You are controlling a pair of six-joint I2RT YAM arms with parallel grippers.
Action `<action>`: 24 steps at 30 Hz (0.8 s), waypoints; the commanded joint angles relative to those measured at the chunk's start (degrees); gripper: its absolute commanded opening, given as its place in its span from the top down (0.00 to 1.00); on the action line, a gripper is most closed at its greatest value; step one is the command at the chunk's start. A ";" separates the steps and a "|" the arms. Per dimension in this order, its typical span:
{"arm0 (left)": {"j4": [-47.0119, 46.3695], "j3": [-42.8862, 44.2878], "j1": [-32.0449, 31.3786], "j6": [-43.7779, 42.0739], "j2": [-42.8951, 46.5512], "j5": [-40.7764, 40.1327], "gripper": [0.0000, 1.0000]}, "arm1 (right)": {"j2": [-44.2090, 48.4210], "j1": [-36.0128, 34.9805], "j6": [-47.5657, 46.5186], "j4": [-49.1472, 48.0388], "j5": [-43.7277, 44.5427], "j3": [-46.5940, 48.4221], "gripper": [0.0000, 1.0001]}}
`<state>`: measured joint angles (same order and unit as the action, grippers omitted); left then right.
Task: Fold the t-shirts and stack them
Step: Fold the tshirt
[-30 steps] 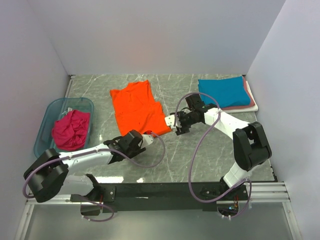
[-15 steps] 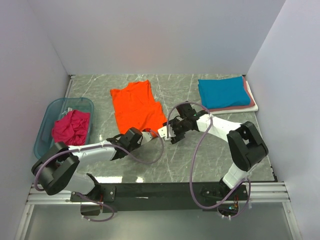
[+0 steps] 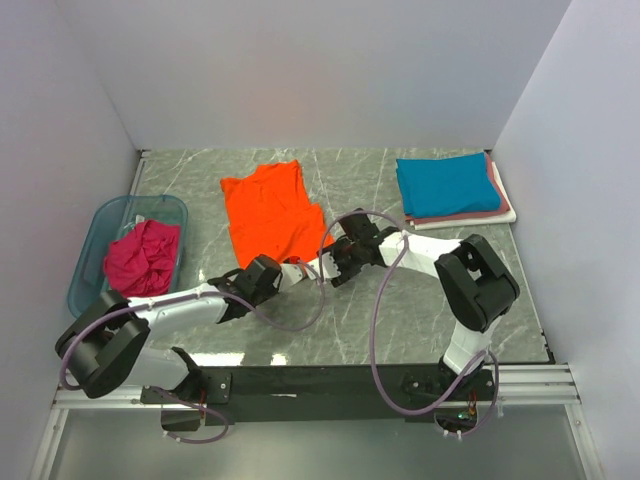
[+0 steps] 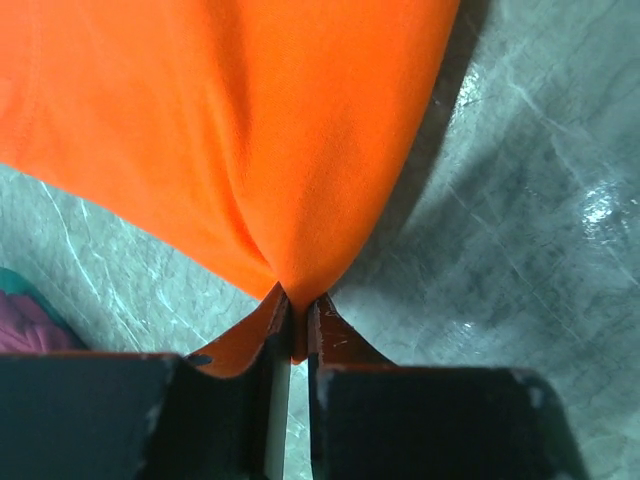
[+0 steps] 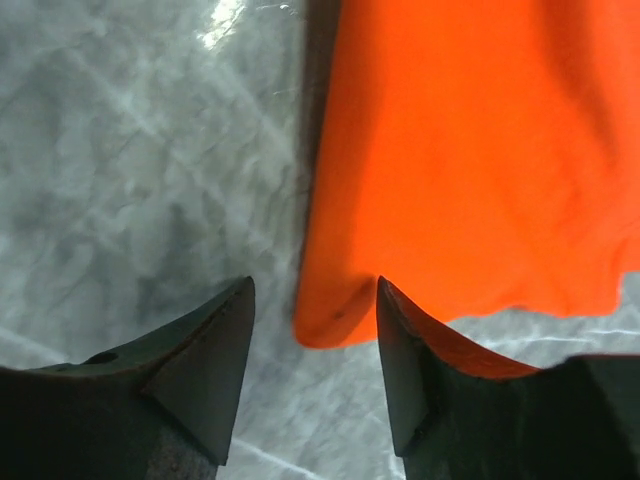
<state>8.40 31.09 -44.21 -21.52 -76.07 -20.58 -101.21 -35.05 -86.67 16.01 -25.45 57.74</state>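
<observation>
Holding: the left gripper [image 4: 297, 305] is clenched on the near hem of the orange tee [image 3: 270, 215]; a fold of cloth is pinched between its jaws.
Right gripper [image 5: 312, 290]: released, nothing held; its jaws stand apart, one on each side of the other near corner of the hem.
Orange tee: lying spread on the table [image 3: 400, 320], in the middle, collar end toward the far wall.
Step in hand: I judge it is taking both near corners, to fold the hem up toward the collar.
Risk 1: the right jaws may close on only the edge of the corner, so the cloth slips out at the lift and the fold comes out crooked.
Risk 2: the left pinch holds a bunched fold, not a flat corner; this may pull wrinkles into the tee.
Risk 3: if the arms lift unevenly, the tee may drag and twist on the table.
Tees: five. One orange; one teal tee [image 3: 447, 184] on top of a pink tee [image 3: 494, 190] and a white tee [image 3: 508, 208], stacked at the far right; one magenta tee [image 3: 143, 257], crumpled in the tub [image 3: 100, 225].
Tub: one, at the left.
Grippers: two.
</observation>
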 commanded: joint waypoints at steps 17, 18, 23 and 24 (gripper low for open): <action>-0.15 -1.56 0.09 -0.72 3.38 4.32 0.99 | -2.33 -2.83 1.95 -5.99 7.00 -1.12 1.00; -0.06 -1.65 0.00 -0.72 3.65 5.01 0.99 | -1.02 -2.83 1.86 -5.47 6.65 -1.66 1.00; 2.14 -1.91 -1.32 -1.59 7.68 8.27 0.99 | 4.96 -1.69 1.68 -3.01 2.61 -5.95 1.00; 2.84 -2.00 -2.19 -1.68 8.56 9.93 0.99 | 6.80 -1.60 1.68 -2.22 2.08 -6.58 1.00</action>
<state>10.20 29.34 -44.80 -21.91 -71.20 -15.38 -100.18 -37.15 -84.93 9.34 -19.90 53.54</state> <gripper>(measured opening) 0.119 0.028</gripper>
